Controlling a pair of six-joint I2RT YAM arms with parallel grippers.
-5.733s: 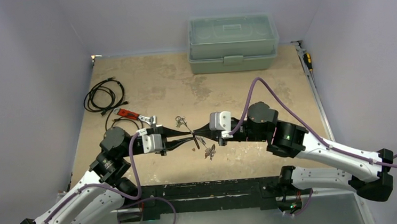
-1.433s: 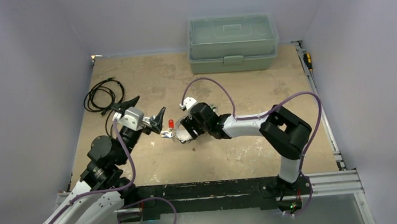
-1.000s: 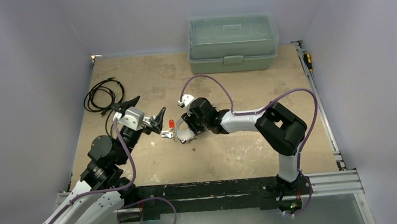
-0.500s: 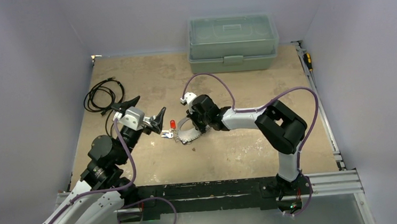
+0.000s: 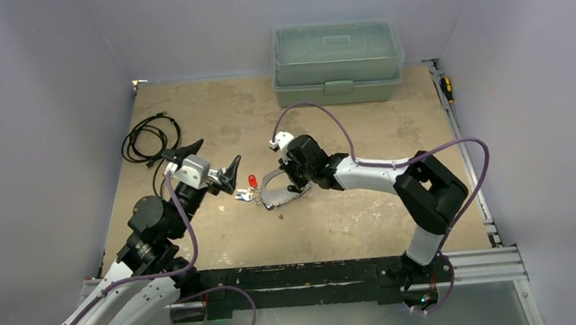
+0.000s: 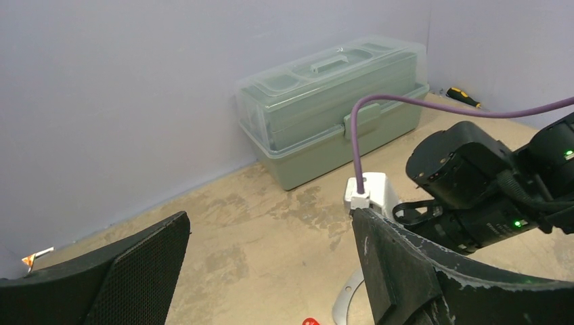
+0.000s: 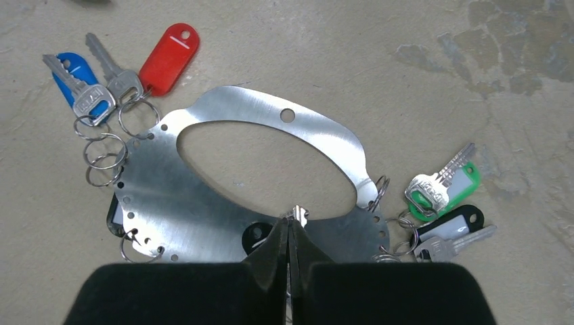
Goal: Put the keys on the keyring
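Note:
The keyring [image 7: 223, 183] is a flat silvery oval plate with small holes along its edge, lying on the tan table; it also shows at keyring [image 5: 275, 192] and keyring [image 6: 344, 299]. Several keys hang from it on split rings: a blue-tagged key [image 7: 76, 84] and a red tag [image 7: 168, 58] at one end, a green-tagged key [image 7: 443, 188] and a black-tagged key [image 7: 452, 233] at the other. My right gripper [image 7: 290, 231] is shut on a silvery key [image 7: 296, 215] at the plate's inner edge. My left gripper [image 6: 271, 271] hangs wide open above the table, left of the keyring.
A green lidded toolbox [image 5: 337, 62] stands at the back wall. A coiled black cable [image 5: 151, 137] lies at the far left. A yellow-handled screwdriver [image 5: 445, 88] rests on the right rail. A small dark speck [image 5: 281, 216] lies near the keyring.
My right gripper is shut on a key and has moved down close to the table. The left arm has moved aside and its gripper has opened.

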